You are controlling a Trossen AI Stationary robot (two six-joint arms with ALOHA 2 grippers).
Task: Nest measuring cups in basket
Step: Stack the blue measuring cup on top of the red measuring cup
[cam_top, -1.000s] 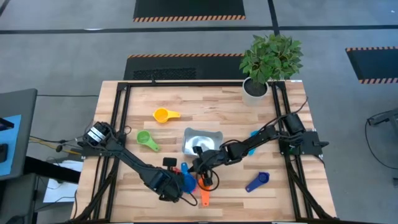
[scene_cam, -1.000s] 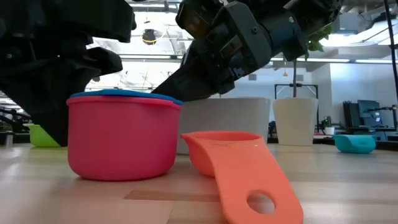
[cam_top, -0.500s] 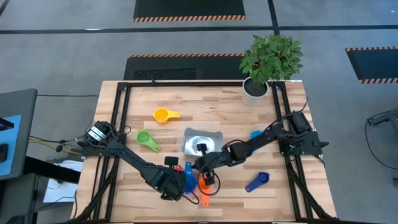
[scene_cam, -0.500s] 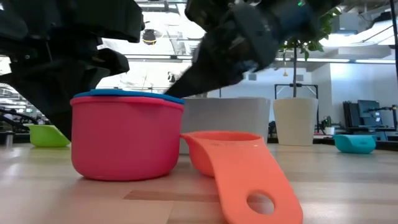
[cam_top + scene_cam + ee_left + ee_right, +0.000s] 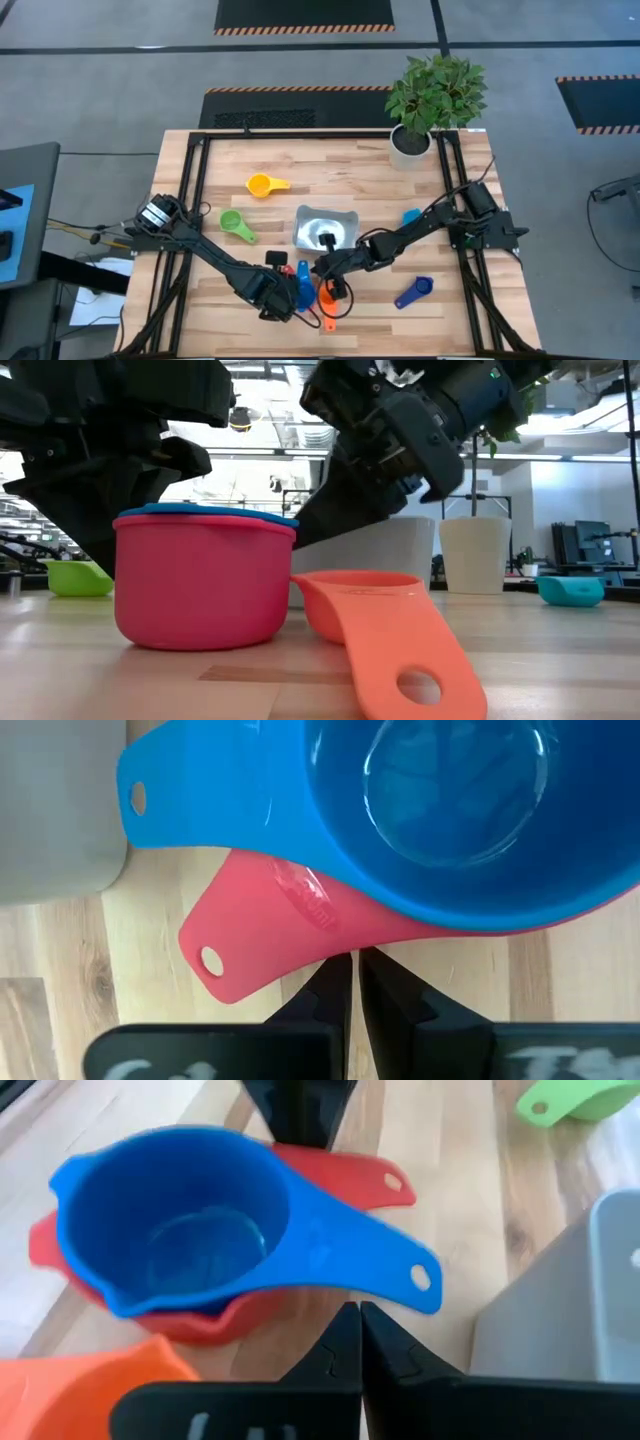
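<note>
Both arms reach low toward the near middle of the worktop [image 5: 380,170]. The left gripper [image 5: 355,970], clenched and empty, sits just beside the red cup [image 5: 200,585], by its handle. The right gripper [image 5: 358,1330], also clenched and empty, points at the blue cup [image 5: 190,1245] nested in the red one. The orange cup [image 5: 375,625] lies just beside this pair. The basket [image 5: 325,225] stands just behind them. Green [image 5: 235,224], yellow [image 5: 264,185], light blue [image 5: 410,216] and dark blue [image 5: 414,292] cups lie well apart; a plant [image 5: 435,95] occupies the far corner.
</note>
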